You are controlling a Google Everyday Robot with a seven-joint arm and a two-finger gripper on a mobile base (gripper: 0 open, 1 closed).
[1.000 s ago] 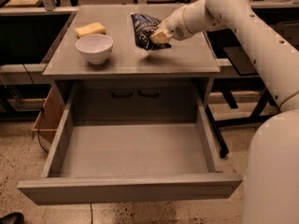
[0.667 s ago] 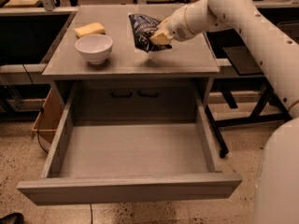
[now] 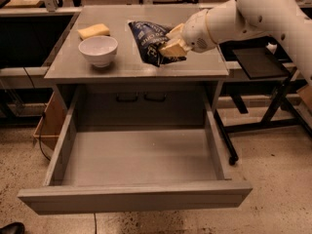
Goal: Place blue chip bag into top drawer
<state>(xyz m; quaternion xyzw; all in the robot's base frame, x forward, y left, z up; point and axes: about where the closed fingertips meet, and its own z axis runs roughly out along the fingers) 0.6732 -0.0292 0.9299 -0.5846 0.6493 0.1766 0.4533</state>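
The blue chip bag (image 3: 146, 40), dark navy with white lettering, stands tilted over the right middle of the grey table (image 3: 122, 68). My gripper (image 3: 170, 45) comes in from the right on a white arm and is shut on the bag's right side, its tan fingers (image 3: 171, 47) pressed into it. The bag's lower edge is near the tabletop; I cannot tell whether it touches. The top drawer (image 3: 136, 199) is pulled wide open below the table's front edge, and its grey inside is bare.
A white bowl (image 3: 98, 50) and a yellow sponge (image 3: 93, 31) sit on the table's left half. A grey panel with two black handles (image 3: 141, 97) is behind the drawer. A black tray stand (image 3: 258, 62) is at the right, a cardboard box (image 3: 51, 126) at the left.
The gripper and the bag have moved a little toward the table's front edge. The bowl, sponge and drawer have not moved.
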